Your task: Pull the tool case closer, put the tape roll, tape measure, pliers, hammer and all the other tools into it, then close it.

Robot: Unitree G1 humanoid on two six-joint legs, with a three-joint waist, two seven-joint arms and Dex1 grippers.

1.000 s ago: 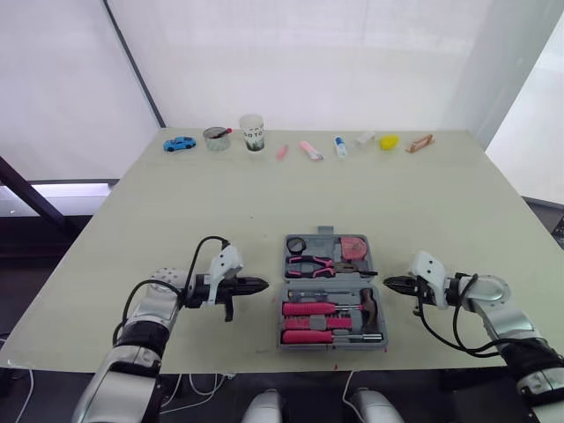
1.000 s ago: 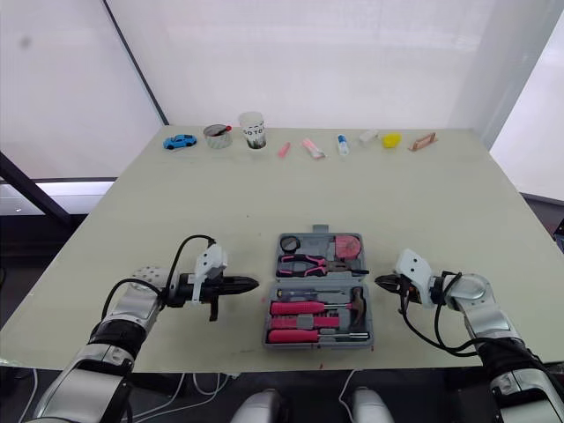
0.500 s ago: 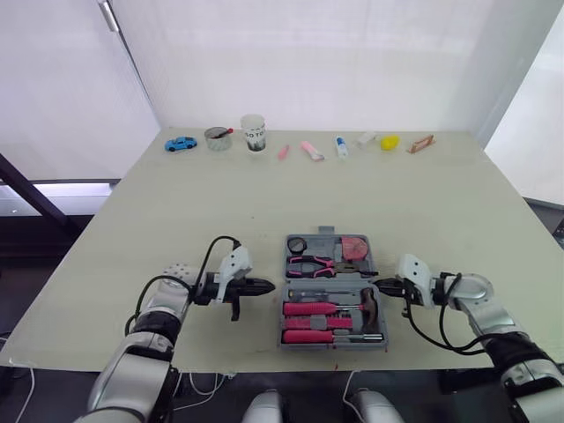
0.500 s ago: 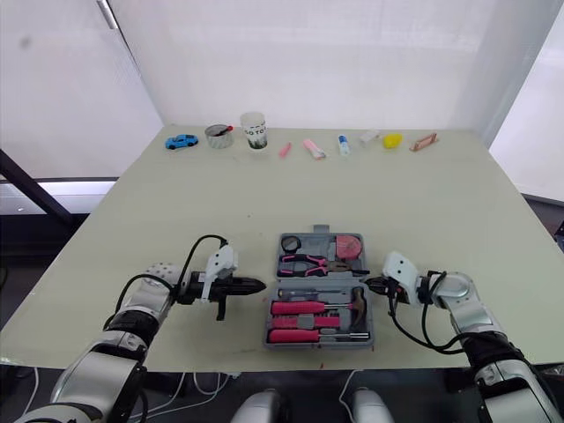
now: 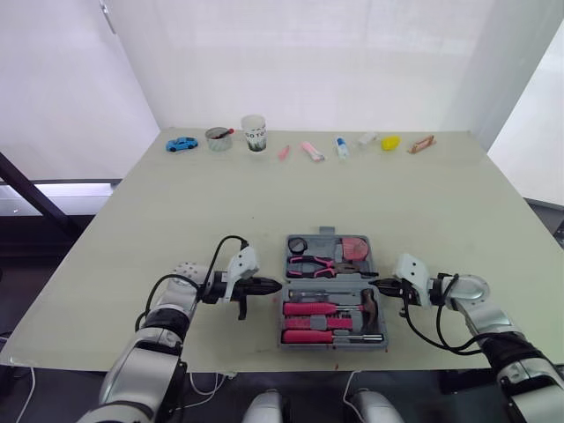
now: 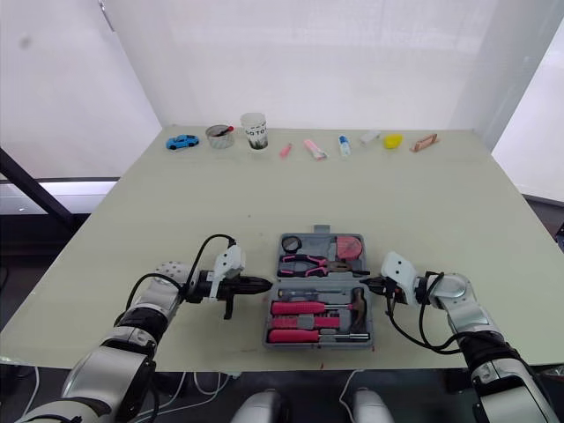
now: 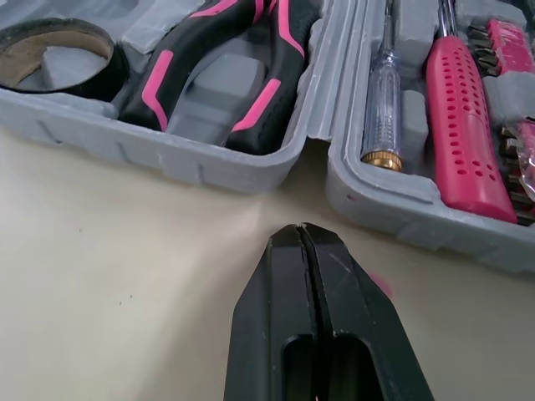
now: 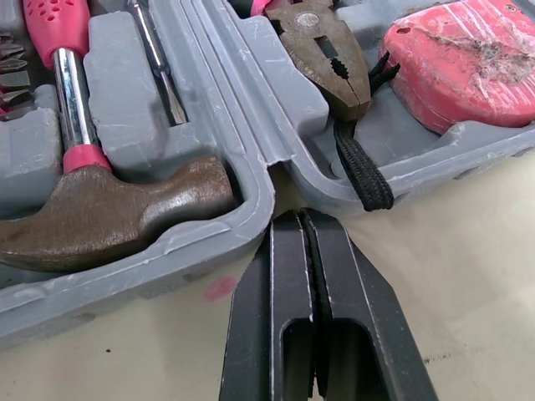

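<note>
The grey tool case [image 5: 331, 345] lies open near the table's front edge. Its far half holds the black tape roll [image 5: 296, 244], pink-handled pliers [image 5: 310, 265] and pink tape measure [image 5: 353, 248]. The near half holds the hammer [image 5: 368, 304] and pink screwdrivers [image 5: 308, 308]. My left gripper [image 5: 275, 285] is shut, its tip a little short of the case's left side at the hinge [image 7: 313, 138]. On the other side my right gripper [image 5: 374, 284] is also shut, with its tip [image 8: 301, 215] just short of the hinge notch between hammer [image 8: 109, 213] and tape measure [image 8: 460, 63].
Along the table's far edge stands a row of small items: a blue toy car [image 5: 181, 144], a tin [image 5: 217, 137], a paper cup [image 5: 254, 132], pink pieces [image 5: 309, 150], a yellow object [image 5: 389, 142]. The front table edge runs just below the case.
Both grippers have closed in on the case from either side, the left moving right and the right moving left. The case and tools have not moved.
</note>
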